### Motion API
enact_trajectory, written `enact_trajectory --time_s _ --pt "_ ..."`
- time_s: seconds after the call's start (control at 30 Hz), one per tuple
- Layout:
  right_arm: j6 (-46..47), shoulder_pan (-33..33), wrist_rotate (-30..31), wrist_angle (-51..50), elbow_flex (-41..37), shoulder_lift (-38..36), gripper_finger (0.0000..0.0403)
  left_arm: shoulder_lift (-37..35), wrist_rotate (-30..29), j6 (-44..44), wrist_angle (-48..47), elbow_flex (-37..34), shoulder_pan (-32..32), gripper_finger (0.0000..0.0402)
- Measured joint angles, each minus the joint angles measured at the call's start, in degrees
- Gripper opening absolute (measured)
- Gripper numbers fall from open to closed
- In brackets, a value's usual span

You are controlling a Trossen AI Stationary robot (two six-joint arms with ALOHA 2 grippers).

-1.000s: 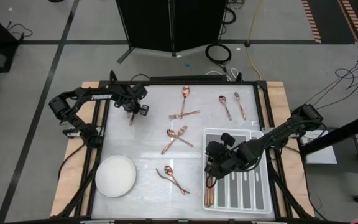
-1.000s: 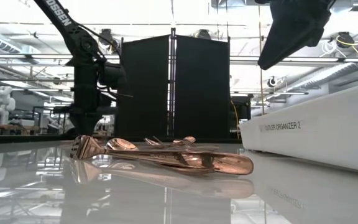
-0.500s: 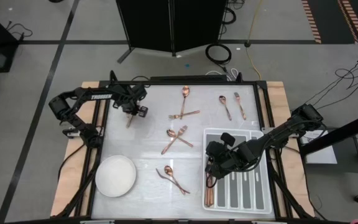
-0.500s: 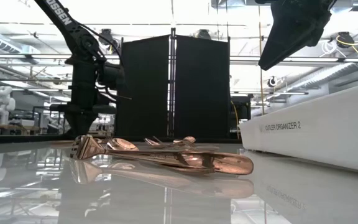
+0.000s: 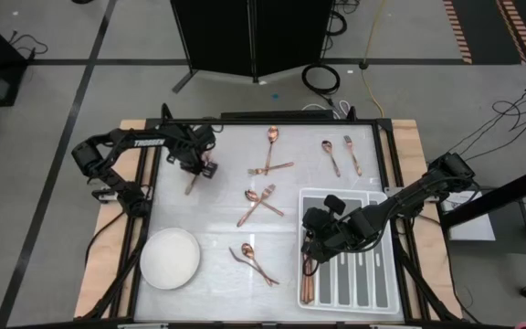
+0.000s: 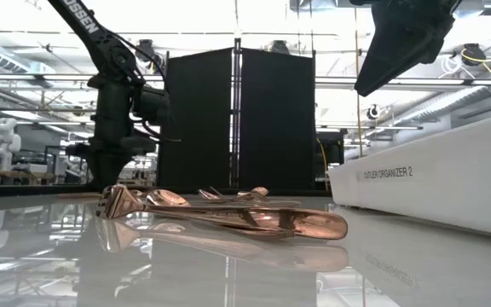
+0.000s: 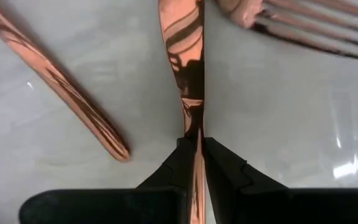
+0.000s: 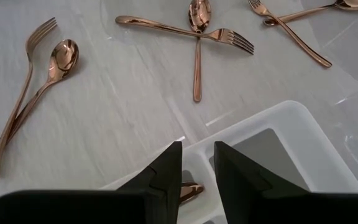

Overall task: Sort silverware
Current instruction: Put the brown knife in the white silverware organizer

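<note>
Currently left gripper (image 7: 193, 158) pinches a knife (image 7: 185, 62) thinly near the desk's far-left corner; it could twist out. Right gripper (image 8: 197, 163) hangs spread over the tray (image 5: 382, 274).

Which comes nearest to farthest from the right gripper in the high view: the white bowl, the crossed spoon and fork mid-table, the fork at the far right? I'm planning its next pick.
From the right gripper, over the tray's left end:
1. Crossed spoon and fork, mid-table, on its left.
2. Far-right fork, by the far edge.
3. White bowl, near-left corner.
</note>
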Motion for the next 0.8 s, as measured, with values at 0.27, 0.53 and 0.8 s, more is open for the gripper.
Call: enact_trajectory --time_s 0.27,0.53,0.8 --pt "0.1 0.1 -1.2 0.0 0.0 0.0 0.0086 -0.1 0.9 -0.2 -7.0 -1.1 -4.1 0.0035" --pt "0.2 0.1 -1.4 0.0 0.0 0.0 0.0086 -0.1 1.2 -1.6 -12.5 -2.3 -9.3 0.0035" --pt "0.3 0.1 -1.6 0.0 0.0 0.0 0.0086 -0.1 4.6 -1.7 -13.6 -2.3 -15.2 0.0035"
